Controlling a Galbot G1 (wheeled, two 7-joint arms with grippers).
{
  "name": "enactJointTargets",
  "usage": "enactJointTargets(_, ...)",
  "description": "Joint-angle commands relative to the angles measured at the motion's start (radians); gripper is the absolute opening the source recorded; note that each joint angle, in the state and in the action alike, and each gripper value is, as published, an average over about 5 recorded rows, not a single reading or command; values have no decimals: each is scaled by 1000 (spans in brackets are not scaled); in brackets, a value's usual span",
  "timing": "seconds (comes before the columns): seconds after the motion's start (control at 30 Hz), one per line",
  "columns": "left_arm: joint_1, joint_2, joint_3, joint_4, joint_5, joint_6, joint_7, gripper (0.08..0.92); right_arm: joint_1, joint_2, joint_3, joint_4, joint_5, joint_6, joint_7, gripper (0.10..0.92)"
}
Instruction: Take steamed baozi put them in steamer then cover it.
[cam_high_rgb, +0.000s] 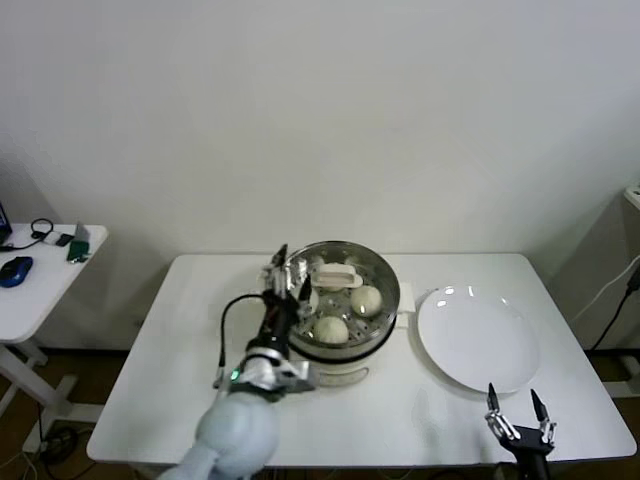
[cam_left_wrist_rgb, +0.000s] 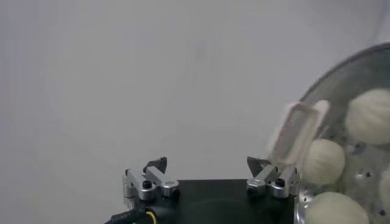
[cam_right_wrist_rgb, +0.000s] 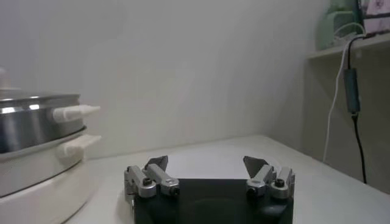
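A plain white wall is seen behind a white table. A smaller side table is set at the left, over dark floor.

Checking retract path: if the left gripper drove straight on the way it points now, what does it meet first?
Probably the cover's handle, sitting just past the right finger of the open left gripper. Between the fingers only the bare wall shows; depth is unclear.

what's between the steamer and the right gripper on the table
The white plate lies between them. In the head view it sits empty just right of the steamer, with the open right gripper hovering past the plate's near edge, by the table's front corner.
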Motion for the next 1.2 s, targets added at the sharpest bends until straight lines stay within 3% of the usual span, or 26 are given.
enactJointTargets(0.03, 276, 65, -549, -61, -985, -322, -97, 823, 19, 9, -1, 39, -77, -39, 15, 823)
enactJointTargets(0.17, 382, 82, -669, 68, -1112, -502, -17, 823, 29, 3, -6, 29, -83, -38, 11, 823)
enactJointTargets(0.37, 451, 79, -649, 232, -1174, -644, 2, 823, 41, -8, -13, 7, -94, -38, 2, 823)
enactJointTargets(0.67, 466, -27, -576, 281, -1143, -688, 0, 823, 60, -11, -25, -34, -107, -36, -7, 823)
enactJointTargets(1.2, 466, -42, -543, 294, -1110, -705, 1, 823, 75, -1, -35, -52, -144, -31, -2, 823)
